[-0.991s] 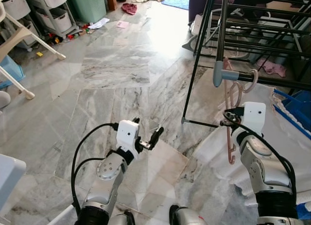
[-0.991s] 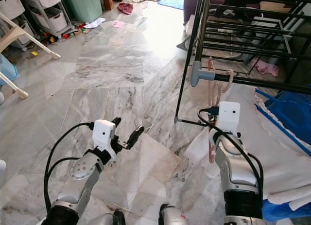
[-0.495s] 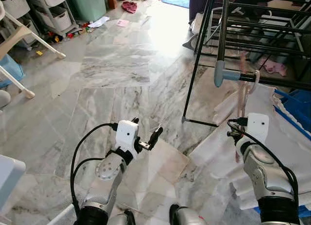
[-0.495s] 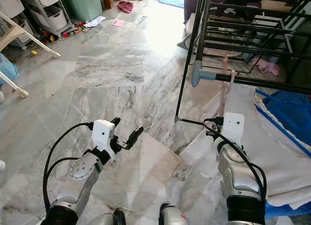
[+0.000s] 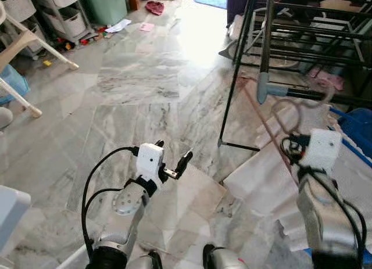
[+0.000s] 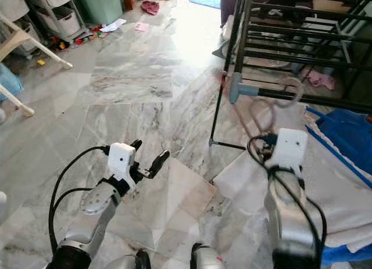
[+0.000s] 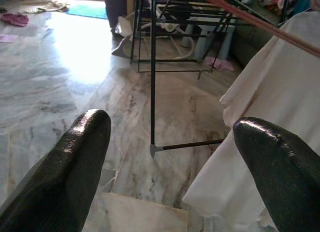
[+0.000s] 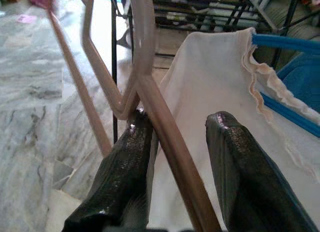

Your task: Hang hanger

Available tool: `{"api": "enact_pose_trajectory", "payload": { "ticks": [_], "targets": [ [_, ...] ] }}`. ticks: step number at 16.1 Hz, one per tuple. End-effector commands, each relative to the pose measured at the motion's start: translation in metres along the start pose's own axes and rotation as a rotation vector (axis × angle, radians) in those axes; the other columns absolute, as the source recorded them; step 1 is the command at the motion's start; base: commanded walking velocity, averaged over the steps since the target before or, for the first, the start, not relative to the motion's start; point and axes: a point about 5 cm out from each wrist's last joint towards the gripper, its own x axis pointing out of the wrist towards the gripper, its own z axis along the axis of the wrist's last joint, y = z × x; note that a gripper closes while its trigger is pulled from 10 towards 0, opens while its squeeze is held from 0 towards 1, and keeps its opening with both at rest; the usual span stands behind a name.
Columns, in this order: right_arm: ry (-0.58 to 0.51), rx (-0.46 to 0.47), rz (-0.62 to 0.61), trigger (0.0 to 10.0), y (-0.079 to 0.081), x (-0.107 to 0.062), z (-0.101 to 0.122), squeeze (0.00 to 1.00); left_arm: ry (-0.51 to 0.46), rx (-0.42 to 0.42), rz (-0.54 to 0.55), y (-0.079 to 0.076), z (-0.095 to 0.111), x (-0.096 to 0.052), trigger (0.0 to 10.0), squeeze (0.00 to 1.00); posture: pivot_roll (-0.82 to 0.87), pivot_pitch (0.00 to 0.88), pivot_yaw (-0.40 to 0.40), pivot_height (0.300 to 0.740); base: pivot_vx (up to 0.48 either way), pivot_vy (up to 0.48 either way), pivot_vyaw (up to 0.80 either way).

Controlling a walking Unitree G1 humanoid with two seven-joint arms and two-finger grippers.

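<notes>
Open around the pink hanger [image 8: 150,96] was the right gripper [image 8: 175,142], and the right wrist view made that clear: the hanger's bar ran between the two black fingers [image 8: 122,162], pressed against one of them, with white cloth [image 8: 210,91] right behind. From the head views the same hanger looked blurry, its hook [image 6: 289,90] up by the grey end cap [image 6: 241,89] of the black drying rack [image 6: 244,25] and its long arm slanting down toward the floor. Whether the hook actually sat on the rail, I couldn't tell.

The left gripper [image 5: 172,162] hung out front over the floor with its fingers spread apart, holding nothing. Its wrist view looked past both fingertips [image 7: 80,142] at the rack's foot [image 7: 155,151] and the white cloth's edge.

Floor was grey-veined marble tile [image 5: 133,77]. A blue basket [image 6: 343,129] sat right of the cloth. Far back were a teal bin [image 5: 107,4], plastic drawers [image 5: 64,13], a pink garment [image 5: 154,9] on the floor and a white chair leg [image 5: 35,45].
</notes>
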Motion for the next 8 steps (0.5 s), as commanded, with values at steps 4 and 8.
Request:
{"api": "enact_pose_trajectory", "payload": {
  "ticks": [4,8],
  "targets": [
    [-0.025,-0.023,0.032,10.0,0.009,-0.031,-0.008,1.0,0.007,0.011,0.005,0.003,-0.001,-0.003,10.0,0.0,-0.17,0.212,0.034,0.74,0.0,0.0,0.0],
    [0.0,-0.012,0.009,10.0,0.009,-0.035,-0.015,1.0,0.011,0.015,-0.004,0.003,-0.001,-0.002,10.0,0.0,-0.17,0.21,0.041,0.74,0.0,0.0,0.0]
  ]
}}
